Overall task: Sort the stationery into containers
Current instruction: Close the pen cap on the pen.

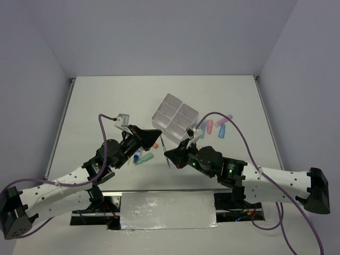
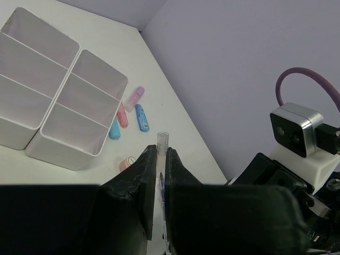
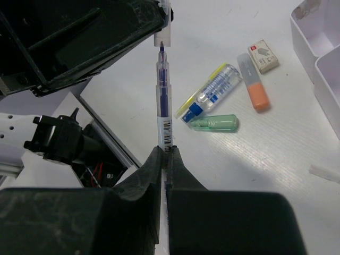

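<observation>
My right gripper (image 3: 165,151) is shut on the middle of a thin clear pen (image 3: 164,101) with blue ink. The pen's tip points at a clear pen cap (image 3: 162,33), and my left gripper (image 2: 158,151) is shut on that cap (image 2: 162,139). Both grippers meet nose to nose over the table in front of the white container (image 1: 169,130), left gripper (image 1: 154,139) facing right gripper (image 1: 169,154). The compartments of the container (image 2: 64,154) that I can see hold nothing. On the table lie a green highlighter (image 3: 215,123), an orange highlighter (image 3: 255,87), a blue-capped tube (image 3: 212,90) and an eraser (image 3: 264,56).
Right of the container lie pink (image 2: 134,99), salmon (image 2: 122,114), blue (image 2: 142,117) and light blue (image 2: 115,129) highlighters, with a peach roll of tape nearer. A small white piece (image 3: 324,172) lies by the container's corner. The table's metal front edge (image 1: 164,210) lies between the arm bases.
</observation>
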`<action>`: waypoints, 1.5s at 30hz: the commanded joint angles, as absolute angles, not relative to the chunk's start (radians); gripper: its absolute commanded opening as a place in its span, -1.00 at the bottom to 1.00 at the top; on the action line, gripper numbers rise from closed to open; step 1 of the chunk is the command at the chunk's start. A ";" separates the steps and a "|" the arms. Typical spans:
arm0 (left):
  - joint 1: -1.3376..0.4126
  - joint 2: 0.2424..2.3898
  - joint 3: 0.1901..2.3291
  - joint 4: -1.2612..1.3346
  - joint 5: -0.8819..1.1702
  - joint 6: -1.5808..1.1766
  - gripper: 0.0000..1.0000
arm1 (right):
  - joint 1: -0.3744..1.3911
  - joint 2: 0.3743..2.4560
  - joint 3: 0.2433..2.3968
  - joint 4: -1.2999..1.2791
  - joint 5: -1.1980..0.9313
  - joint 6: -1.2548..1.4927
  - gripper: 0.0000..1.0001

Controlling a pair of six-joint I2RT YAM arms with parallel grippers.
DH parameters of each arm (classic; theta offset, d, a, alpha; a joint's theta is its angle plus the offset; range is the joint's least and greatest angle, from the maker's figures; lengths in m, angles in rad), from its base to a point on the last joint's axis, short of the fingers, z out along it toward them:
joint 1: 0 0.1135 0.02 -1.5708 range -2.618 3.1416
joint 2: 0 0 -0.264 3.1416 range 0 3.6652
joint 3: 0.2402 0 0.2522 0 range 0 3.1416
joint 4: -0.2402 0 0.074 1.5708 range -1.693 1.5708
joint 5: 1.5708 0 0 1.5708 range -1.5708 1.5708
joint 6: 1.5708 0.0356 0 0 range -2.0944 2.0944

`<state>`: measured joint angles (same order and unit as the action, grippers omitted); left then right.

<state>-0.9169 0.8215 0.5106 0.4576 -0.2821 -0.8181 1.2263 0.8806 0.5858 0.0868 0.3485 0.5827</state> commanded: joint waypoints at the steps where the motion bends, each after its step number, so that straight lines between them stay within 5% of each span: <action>1: -0.917 0.821 0.511 0.522 -0.284 -0.824 -1.00 | 1.235 0.882 0.640 0.110 0.371 0.580 -1.00; 27: -0.919 0.821 0.472 0.558 -0.221 -0.882 -1.00 | 1.233 0.916 0.677 0.270 0.505 0.558 -1.00; 34: -0.917 0.825 0.526 0.477 -0.186 -0.858 -1.00 | 1.235 0.914 0.663 0.426 0.489 0.365 -1.00; 37: -0.919 0.818 0.552 0.437 -0.173 -0.833 -0.78 | 1.233 0.916 0.658 0.463 0.469 0.307 -1.00; 38: -0.919 0.816 0.558 0.428 -0.167 -0.824 -0.47 | 1.235 0.916 0.660 0.462 0.459 0.298 -1.00; 41: -0.919 0.805 0.587 0.384 -0.166 -0.796 -0.11 | 1.235 0.916 0.661 0.454 0.437 0.290 -1.00; 45: -0.919 0.798 0.618 0.357 -0.172 -0.769 -0.10 | 1.233 0.919 0.664 0.451 0.433 0.301 -1.00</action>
